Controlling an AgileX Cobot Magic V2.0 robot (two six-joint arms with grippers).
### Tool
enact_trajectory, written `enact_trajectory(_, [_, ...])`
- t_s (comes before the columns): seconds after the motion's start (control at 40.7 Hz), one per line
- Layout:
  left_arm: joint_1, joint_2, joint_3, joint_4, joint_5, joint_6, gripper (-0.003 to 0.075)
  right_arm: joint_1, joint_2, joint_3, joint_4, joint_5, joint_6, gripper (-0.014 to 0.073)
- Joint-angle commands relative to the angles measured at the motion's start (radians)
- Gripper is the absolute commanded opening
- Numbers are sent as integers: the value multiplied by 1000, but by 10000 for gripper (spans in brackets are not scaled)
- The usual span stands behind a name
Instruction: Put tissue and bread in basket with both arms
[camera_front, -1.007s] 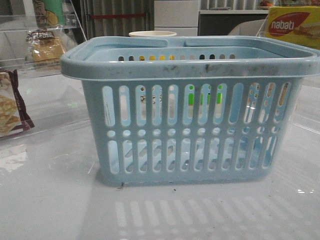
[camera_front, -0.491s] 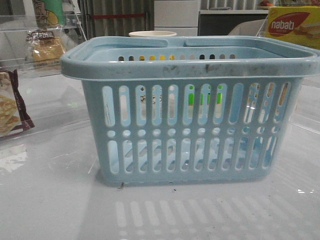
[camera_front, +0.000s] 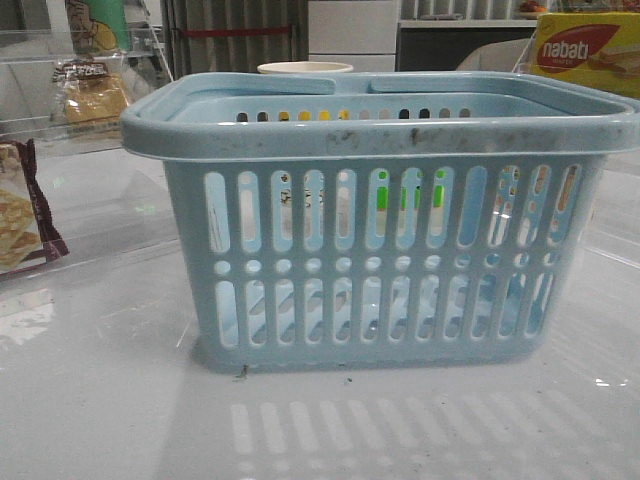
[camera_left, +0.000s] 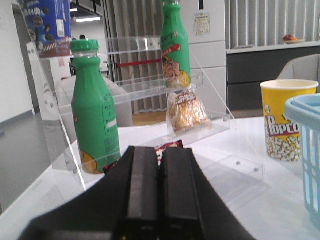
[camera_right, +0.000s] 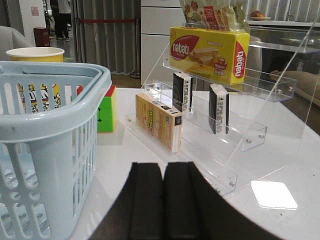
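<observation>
The light-blue basket (camera_front: 380, 240) stands mid-table; neither gripper shows in the front view. The bread (camera_left: 187, 111), a clear packet of golden bread, leans on the clear shelf ahead of my left gripper (camera_left: 160, 150), which is shut on nothing and well short of it. It also shows at the far left as the bread (camera_front: 92, 95). The tissue (camera_right: 182, 91), a dark upright pack, stands on the right-hand clear shelf with a similar dark pack (camera_right: 219, 108) beside it. My right gripper (camera_right: 163, 167) is shut and empty, beside the basket (camera_right: 45, 115).
Green bottles (camera_left: 95, 125) and a maroon-edged cracker packet (camera_front: 20, 215) sit by the left shelf. A popcorn cup (camera_left: 285, 117) stands behind the basket. The right shelf carries a yellow nabati box (camera_right: 210, 52) and a pale box (camera_right: 159, 121); a coloured cube (camera_right: 106, 112) lies near the basket.
</observation>
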Motion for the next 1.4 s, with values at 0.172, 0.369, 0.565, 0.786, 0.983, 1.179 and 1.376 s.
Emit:
enact_trajectory(0.172, [3,-14,-139,-12,-62,-7,91,-8,-16,-114,-9,-74,-1,28])
enact_trajectory(0.369, [3,47,-402,-33,172,-7,91,-8,22,-347,-9,97,-1,28])
enact_trajectory(0.565, [3,206,-639,-50,346,-7,91,-8,167,-556,-9,270,-1,28])
enact_trajectory(0.786, [3,367,-795,-120,527,-7,91,-8,331,-708,-9,482,-1,28])
enact_trajectory(0.983, [3,450,-797,-120,681,-7,91,-8,423,-712,-9,587,-1,56])
enact_trajectory(1.179, [3,511,-795,-120,705,-7,91,-8,484,-704,-9,659,-1,56])
enact_trajectory(1.376, [3,558,-795,-120,734,-7,131,-8,515,-689,-9,694,-1,69])
